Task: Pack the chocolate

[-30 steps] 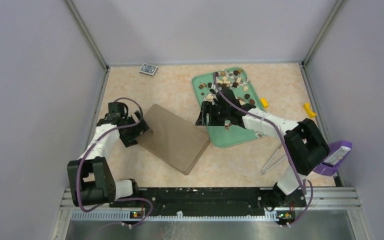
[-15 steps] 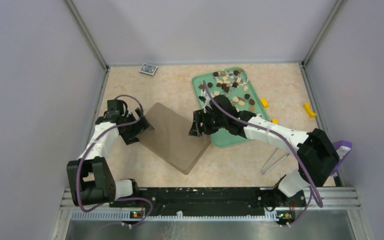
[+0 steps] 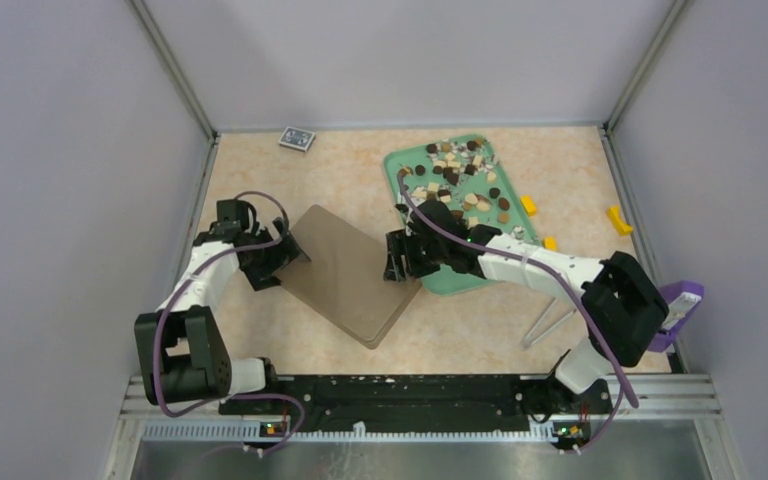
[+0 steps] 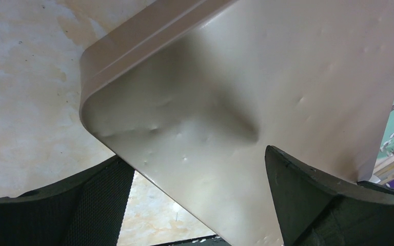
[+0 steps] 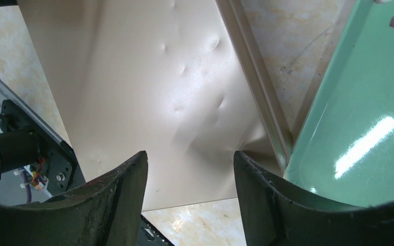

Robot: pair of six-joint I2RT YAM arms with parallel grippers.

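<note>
The chocolate [image 3: 457, 170], small dark brown, tan and cream pieces, lies scattered over the far half of a green tray [image 3: 460, 277]. A flat tan box [image 3: 345, 275] rests on the table left of the tray, turned corner-on. My left gripper [image 3: 278, 258] is open at the box's left corner; in the left wrist view the tan box [image 4: 236, 77] reaches down between the spread fingers of the left gripper [image 4: 197, 159]. My right gripper [image 3: 397, 258] is open at the box's right corner. In the right wrist view, nothing sits between the fingers of the right gripper [image 5: 190, 156], with the tan box [image 5: 149, 77] below and the green tray [image 5: 359, 128] to the right.
A small dark patterned packet [image 3: 297, 138] lies by the back wall. Yellow blocks [image 3: 528, 205] [image 3: 618, 220] sit right of the tray. A purple object [image 3: 675, 305] and thin metal tongs [image 3: 550, 320] lie at the right, near the right arm's elbow.
My right gripper has shifted a little toward the front at the box's right corner, its fingers a little closer together. The left gripper has barely shifted at the left corner.
</note>
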